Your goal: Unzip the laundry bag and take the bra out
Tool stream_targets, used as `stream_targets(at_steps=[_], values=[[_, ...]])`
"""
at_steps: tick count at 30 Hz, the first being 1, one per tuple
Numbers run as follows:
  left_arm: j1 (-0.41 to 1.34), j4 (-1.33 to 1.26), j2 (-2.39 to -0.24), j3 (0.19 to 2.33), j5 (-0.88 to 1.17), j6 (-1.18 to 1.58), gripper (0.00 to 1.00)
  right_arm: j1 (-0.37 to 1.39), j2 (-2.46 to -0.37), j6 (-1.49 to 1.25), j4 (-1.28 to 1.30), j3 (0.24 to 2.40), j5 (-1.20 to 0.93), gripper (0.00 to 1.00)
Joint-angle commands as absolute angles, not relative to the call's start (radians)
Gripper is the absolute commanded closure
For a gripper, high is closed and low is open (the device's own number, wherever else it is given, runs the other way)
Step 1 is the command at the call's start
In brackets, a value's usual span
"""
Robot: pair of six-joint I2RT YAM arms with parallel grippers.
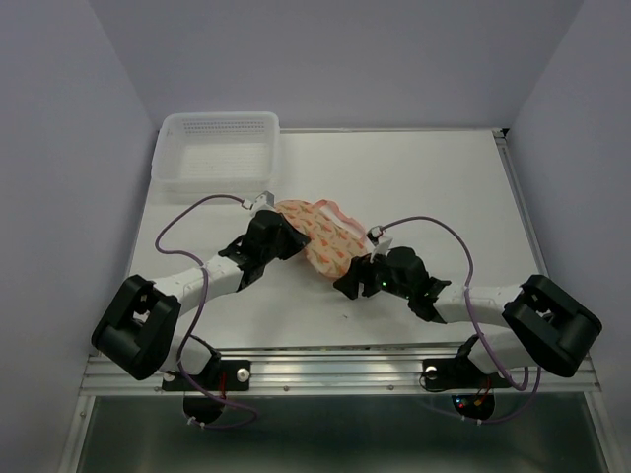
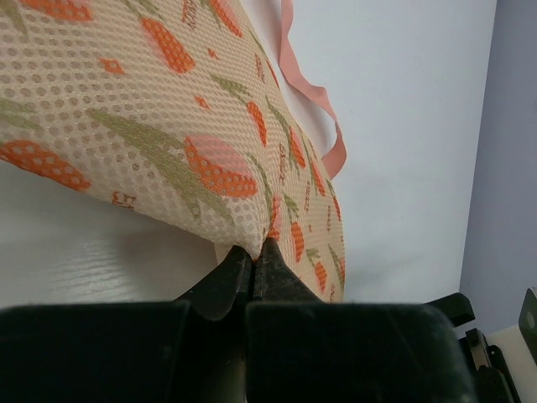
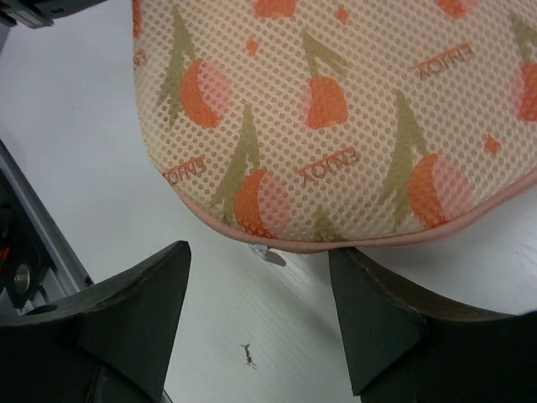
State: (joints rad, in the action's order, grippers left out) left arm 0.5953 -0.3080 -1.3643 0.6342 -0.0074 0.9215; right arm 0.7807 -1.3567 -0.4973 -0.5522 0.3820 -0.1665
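The laundry bag (image 1: 320, 236) is a peach mesh case with orange and green print, lying mid-table. My left gripper (image 2: 258, 245) is shut on the bag's edge (image 2: 252, 235), lifting that side; its pink strap (image 2: 315, 92) trails beyond. In the right wrist view the bag (image 3: 336, 109) fills the top, with pink trim along its edge and a small zipper pull (image 3: 267, 253) hanging from it. My right gripper (image 3: 260, 269) stands open just below that edge, with nothing between its fingers. The bra is hidden.
A white perforated basket (image 1: 217, 150) stands at the back left of the table (image 1: 444, 187). Purple cables loop from both arms. A small dark mark (image 3: 248, 356) lies on the table between the right fingers.
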Motion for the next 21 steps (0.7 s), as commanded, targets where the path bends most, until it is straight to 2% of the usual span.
stream_targets(at_steps=[1,14,21], values=[[0.604,-0.341,-1.325,0.634,-0.005,0.928,1.00,0.785,-1.365,-0.509,-0.702,0.385,-0.212,0.31],[0.611,-0.357,-1.305,0.623,-0.005,0.982,1.00,0.785,-1.448,-0.607,-0.863,0.336,-0.244,0.49],[0.618,-0.383,-1.284,0.598,-0.020,1.041,1.00,0.785,-1.471,-0.661,-0.957,0.299,-0.264,0.50]])
